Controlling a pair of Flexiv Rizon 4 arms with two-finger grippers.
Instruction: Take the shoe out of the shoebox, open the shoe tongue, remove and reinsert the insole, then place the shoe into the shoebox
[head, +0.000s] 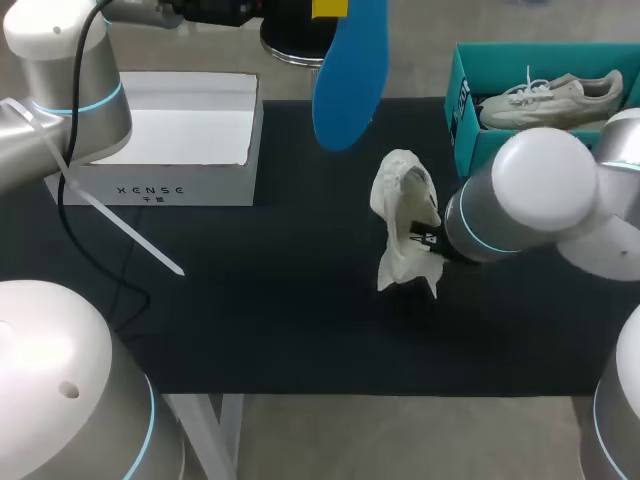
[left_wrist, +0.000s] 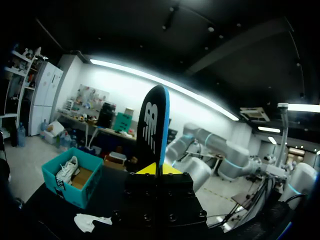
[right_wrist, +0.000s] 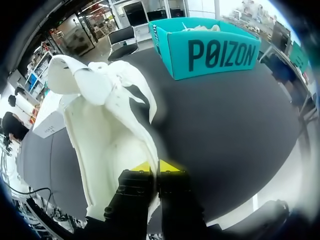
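My left gripper (head: 330, 10) is raised above the table's far edge, shut on a blue insole (head: 350, 75) that sticks out level from it. In the left wrist view the insole (left_wrist: 154, 130) stands on edge between the yellow tips of the left gripper (left_wrist: 159, 170). In the middle of the black mat, a white shoe (head: 405, 215) runs from back to front. My right gripper (head: 432, 242) is shut on its side wall, and the right wrist view looks into the open shoe (right_wrist: 110, 125) from the right gripper (right_wrist: 156, 166). The teal shoebox (head: 465, 125) at the back right holds a second white shoe (head: 555, 98).
A white box (head: 170, 150) lies open at the back left. A white strap (head: 120, 225) from my left arm slants over the mat in front of it. The black mat (head: 280, 320) runs to the near table edge.
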